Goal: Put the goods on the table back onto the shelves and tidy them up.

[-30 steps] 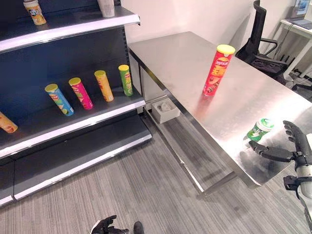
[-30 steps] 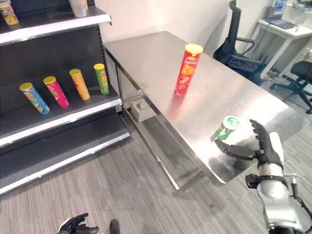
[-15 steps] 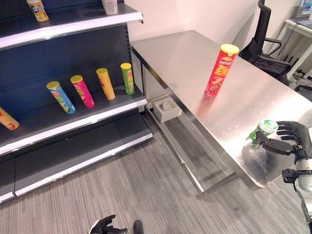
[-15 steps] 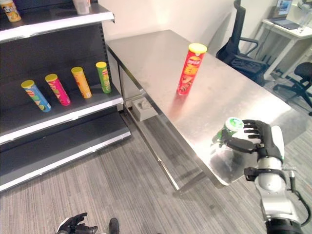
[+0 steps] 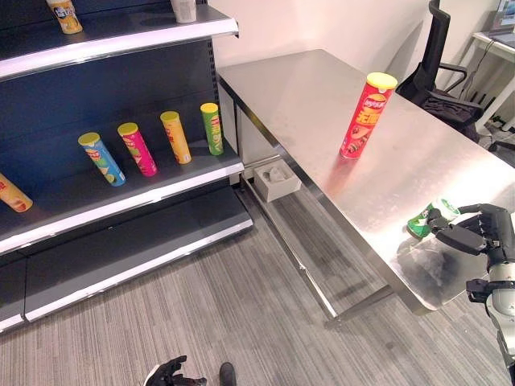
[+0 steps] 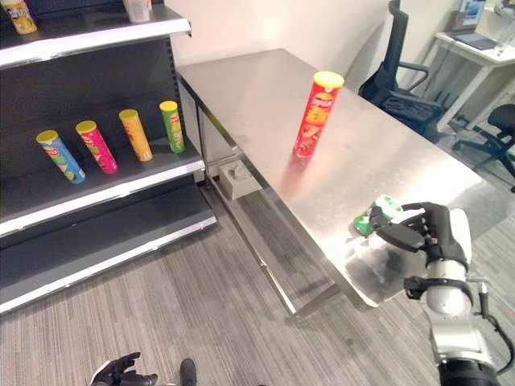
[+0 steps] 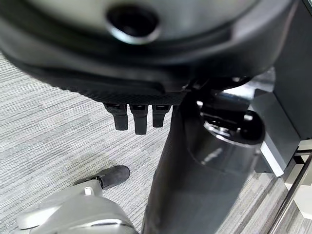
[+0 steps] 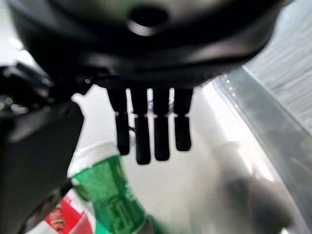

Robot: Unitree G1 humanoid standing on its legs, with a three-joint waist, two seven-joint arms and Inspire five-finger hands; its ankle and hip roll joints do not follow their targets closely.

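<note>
Green can (image 6: 376,215) tilted near table (image 5: 306,96) near edge, toward its right corner, right hand (image 6: 430,233) curled round it, thumb in front. Tall red tube (image 5: 360,115) upright mid-table, well apart. Four tubes (image 5: 153,145) lean on middle shelf (image 5: 121,197). Left hand (image 5: 170,373) hangs low above floor, fingers curled, holding nothing.

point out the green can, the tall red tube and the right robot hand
green can (image 6: 374,215), right eye view, on its side wall
tall red tube (image 5: 362,119), left eye view, mid-body
right robot hand (image 6: 430,233), right eye view, back of the hand
</note>
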